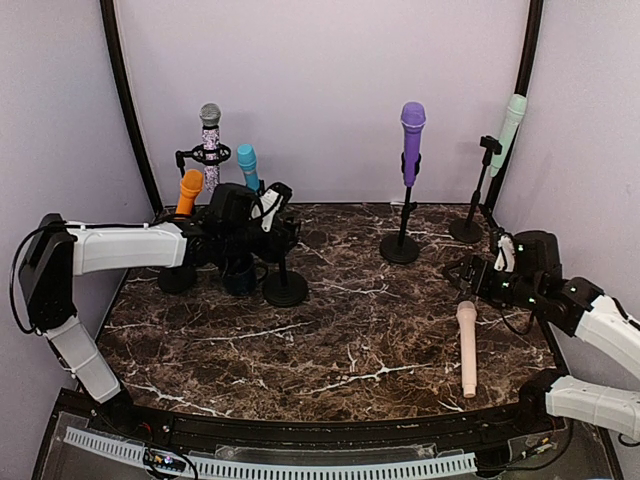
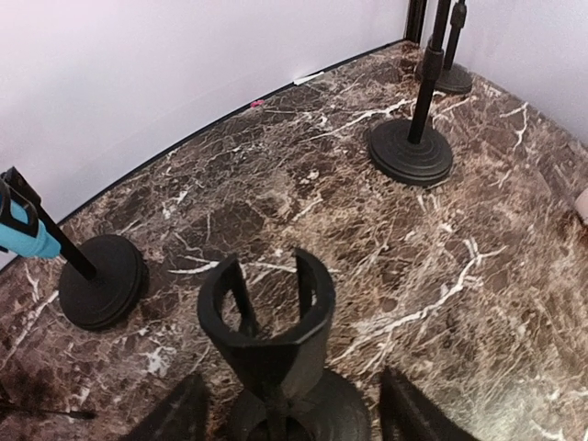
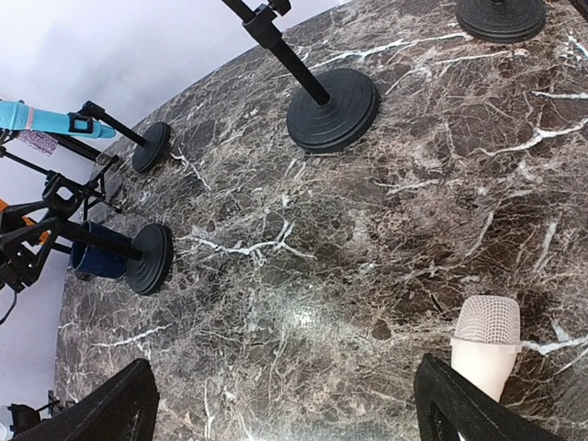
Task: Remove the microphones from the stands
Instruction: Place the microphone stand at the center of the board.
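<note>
Your left claw (image 2: 292,381) gapes, holding nothing, fingers either side of an empty clip (image 2: 266,312), which suggests that stand (image 2: 317,412) is done. Your right claw (image 3: 280,386) is wide open too, over the pink mic (image 3: 487,342) lying flat on the table (image 1: 350,330), freed already; the purple mic (image 1: 412,135) sits clipped upright.

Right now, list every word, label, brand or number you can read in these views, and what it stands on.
No legible text in any view.
White patch on the right arm: too small to read.
White scrap at the table's back edge: too small to read.
</note>
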You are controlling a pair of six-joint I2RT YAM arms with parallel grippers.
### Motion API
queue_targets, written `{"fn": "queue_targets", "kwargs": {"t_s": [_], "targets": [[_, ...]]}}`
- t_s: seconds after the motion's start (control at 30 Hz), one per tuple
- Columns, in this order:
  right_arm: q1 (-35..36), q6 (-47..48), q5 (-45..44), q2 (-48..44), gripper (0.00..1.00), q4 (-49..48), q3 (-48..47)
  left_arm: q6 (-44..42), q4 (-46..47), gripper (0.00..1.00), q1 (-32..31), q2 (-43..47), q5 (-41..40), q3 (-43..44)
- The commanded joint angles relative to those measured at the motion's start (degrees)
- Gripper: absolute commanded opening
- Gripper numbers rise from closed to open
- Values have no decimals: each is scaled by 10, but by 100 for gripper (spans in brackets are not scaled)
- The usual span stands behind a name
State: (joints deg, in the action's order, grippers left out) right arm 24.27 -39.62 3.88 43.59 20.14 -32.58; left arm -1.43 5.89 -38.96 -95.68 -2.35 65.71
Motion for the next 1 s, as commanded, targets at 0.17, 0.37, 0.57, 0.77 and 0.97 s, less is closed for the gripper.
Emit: {"fn": "queue_targets", "kwargs": {"t_s": [0.17,0.37,0.57,0.77,0.97], "targets": [[20,17,15,-16,98,-75,-11,7,-37,85,3,82,44,29],[66,80,-82,-19,97,-75,-71,-4,-133,92,14,154,75,43],[124,134,-203,52,99,-145,-127,-13,-146,92,52,210,142,-7],[158,220,-313,187,99,-256,-201,-19,-62,92,58,273,175,-106],[157,319,-374,285,99,-382,-238,-43,-61,92,58,293,140,-125]]}}
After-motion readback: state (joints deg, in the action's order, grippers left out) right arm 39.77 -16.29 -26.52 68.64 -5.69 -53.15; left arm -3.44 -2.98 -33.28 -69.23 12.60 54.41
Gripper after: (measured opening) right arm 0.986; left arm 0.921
